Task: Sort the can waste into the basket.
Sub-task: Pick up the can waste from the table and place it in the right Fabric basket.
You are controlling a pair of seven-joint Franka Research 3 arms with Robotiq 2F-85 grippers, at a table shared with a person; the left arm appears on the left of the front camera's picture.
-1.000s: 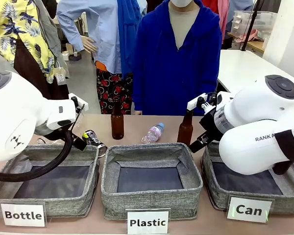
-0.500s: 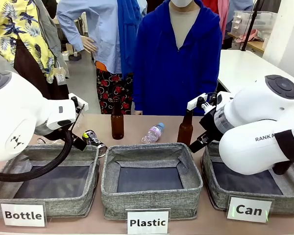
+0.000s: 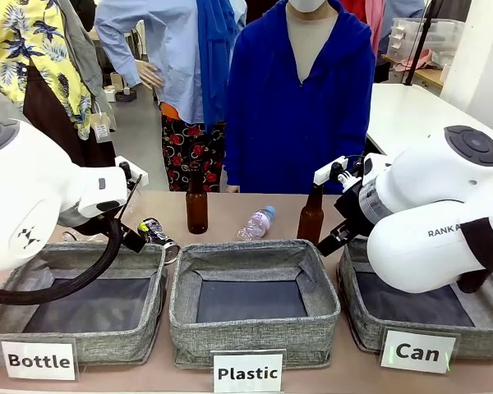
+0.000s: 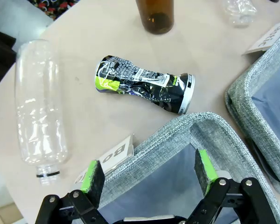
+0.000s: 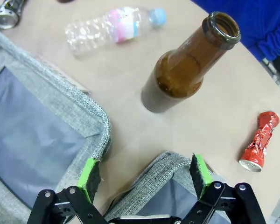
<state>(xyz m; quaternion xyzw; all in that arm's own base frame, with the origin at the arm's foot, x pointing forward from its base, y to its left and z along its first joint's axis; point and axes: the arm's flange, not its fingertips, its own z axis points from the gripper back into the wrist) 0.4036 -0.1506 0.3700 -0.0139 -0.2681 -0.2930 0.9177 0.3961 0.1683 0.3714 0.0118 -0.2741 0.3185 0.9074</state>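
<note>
A crushed black can [image 4: 144, 84] with a silver end and light markings lies on the tan table just beyond the Bottle basket's rim [image 4: 196, 122]; the front view has this black can [image 3: 158, 234] left of centre. A crushed red can [image 5: 260, 142] lies on the table to the right of a brown bottle [image 5: 186, 70]. The grey basket [image 3: 363, 324] with the card "Can" [image 3: 417, 351] stands at the front right. My left gripper [image 4: 149, 169] hangs open over the Bottle basket, short of the black can. My right gripper [image 5: 144, 170] is open above the Can basket's corner [image 5: 170, 161].
Two brown bottles [image 3: 196, 205] [image 3: 311, 217] stand behind the baskets, with a small clear bottle [image 3: 257, 222] lying between them. A large clear bottle [image 4: 39, 116] lies left of the black can. The Plastic basket [image 3: 255, 332] and Bottle basket [image 3: 107, 345] stand in front. A person in blue [image 3: 300, 98] stands across the table.
</note>
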